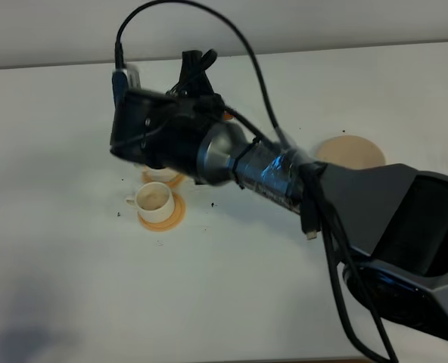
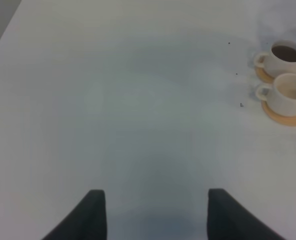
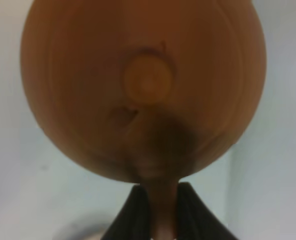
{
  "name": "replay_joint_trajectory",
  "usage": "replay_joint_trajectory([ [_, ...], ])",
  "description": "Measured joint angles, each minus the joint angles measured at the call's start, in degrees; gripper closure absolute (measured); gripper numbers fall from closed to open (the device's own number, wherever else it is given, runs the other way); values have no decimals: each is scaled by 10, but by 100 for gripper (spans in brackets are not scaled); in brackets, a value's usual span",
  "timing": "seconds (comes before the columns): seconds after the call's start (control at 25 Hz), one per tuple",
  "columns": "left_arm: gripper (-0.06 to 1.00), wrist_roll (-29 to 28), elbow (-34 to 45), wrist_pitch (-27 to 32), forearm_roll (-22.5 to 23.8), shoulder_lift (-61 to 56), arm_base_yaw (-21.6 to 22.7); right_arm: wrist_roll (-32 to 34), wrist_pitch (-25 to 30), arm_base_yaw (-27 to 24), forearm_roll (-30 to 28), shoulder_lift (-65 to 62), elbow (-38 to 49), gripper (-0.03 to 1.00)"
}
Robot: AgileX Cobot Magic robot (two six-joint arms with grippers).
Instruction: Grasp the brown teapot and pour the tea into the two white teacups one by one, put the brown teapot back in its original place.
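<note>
My right claw (image 3: 160, 200) is clenched on the loop handle (image 3: 160, 222) of the brown teapot (image 3: 78, 100), one dark finger pressing it from each side. Just beyond my fingers the round body and its knobbed lid (image 3: 148, 82) fill the wrist view.

From the high camera, my wrist hides nearly all of the pot, leaving only an orange sliver (image 1: 228, 116). My arm reaches across the two white teacups. The nearer teacup (image 1: 154, 198) sits in the open on its orange coaster (image 1: 171, 218), cream inside. The farther teacup (image 1: 162, 175) is half under my wrist and holds dark tea (image 2: 286, 52). The pale beige disc (image 1: 350, 151) lies uncovered, well apart from the pot.

My left claw (image 2: 155, 212) is released, its fingers spread above the white table (image 2: 113, 100), well away from the cups.
</note>
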Motion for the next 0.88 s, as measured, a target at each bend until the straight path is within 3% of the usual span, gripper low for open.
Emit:
replay_joint_trajectory([
  [0.4,49,1,0,0,0,0,0,71,7,-65,227,-31,-2,88],
  [0.68,49,1,0,0,0,0,0,108,9,-90,298,-55,58,88],
  [0.88,49,1,0,0,0,0,0,105,11,-94,304,-40,73,88],
])
